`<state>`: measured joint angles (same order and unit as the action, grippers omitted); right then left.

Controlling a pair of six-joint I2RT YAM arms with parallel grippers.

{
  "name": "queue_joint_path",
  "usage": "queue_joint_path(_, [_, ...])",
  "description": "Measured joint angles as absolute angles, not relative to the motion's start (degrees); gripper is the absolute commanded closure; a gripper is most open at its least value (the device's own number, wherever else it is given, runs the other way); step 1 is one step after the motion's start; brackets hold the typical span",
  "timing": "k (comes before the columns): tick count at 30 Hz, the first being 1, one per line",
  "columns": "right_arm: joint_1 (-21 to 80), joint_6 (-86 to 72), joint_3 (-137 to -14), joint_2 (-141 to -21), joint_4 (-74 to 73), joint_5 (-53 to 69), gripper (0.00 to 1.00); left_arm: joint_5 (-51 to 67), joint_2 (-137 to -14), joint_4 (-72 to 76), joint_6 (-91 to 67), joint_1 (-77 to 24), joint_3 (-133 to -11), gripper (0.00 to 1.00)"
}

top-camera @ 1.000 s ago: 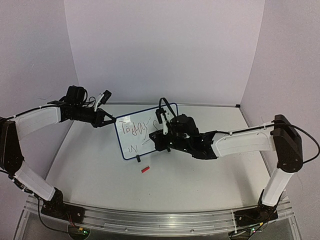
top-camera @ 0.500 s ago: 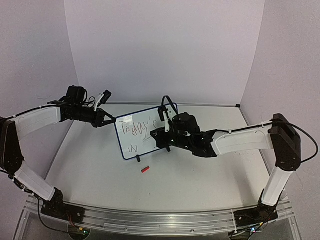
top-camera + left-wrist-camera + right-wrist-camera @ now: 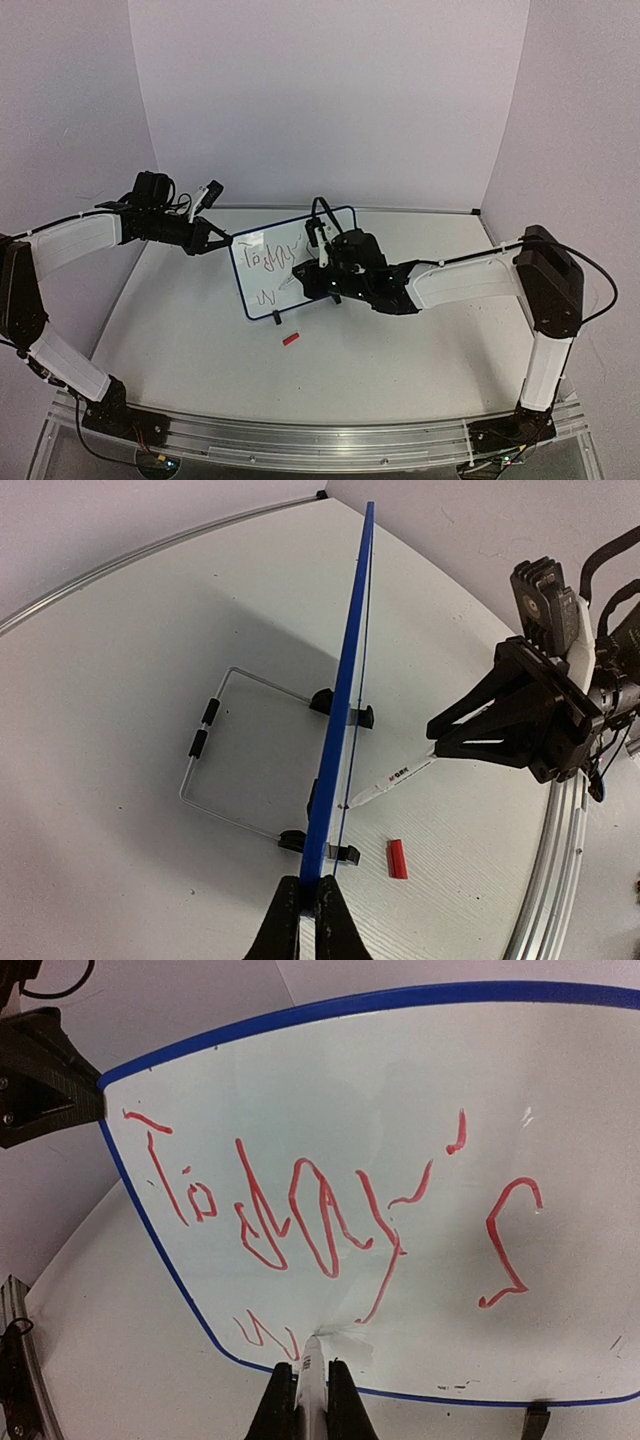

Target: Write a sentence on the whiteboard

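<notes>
Whiteboard (image 3: 290,262): blue-framed, standing upright on its black feet and wire stand (image 3: 215,770) near the middle of the table (image 3: 400,350). It sits between the two arms. Left gripper (image 3: 308,895): closed on the board's left edge, pinching the blue frame, which runs edge-on away from the wrist camera. Right gripper (image 3: 308,1380): directly in front of the board's face, low on it, clamped around a white marker (image 3: 395,778) whose tip touches the board. Sentence (image 3: 300,1210): red ink. The top row reads roughly "Today's"; the lower row has only a small "w" scrawl just left of the marker tip. Red cap (image 3: 291,339): loose on the table, just in front of the board's lower edge.
</notes>
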<state>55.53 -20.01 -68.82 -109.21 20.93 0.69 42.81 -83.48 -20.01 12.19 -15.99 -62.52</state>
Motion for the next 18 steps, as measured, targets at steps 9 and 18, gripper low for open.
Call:
queue_joint_path(9, [55.5,-19.7,-71.3,-111.1,20.4,-0.1,1.00,42.7,-83.5,-20.0,12.2,-16.0,-62.5,1.00])
queue_joint_path(18, [55.6,-19.6,-71.8,-111.6,19.1,0.0,1.00,42.4,-83.5,-20.0,12.2,-16.0,-62.5,1.00])
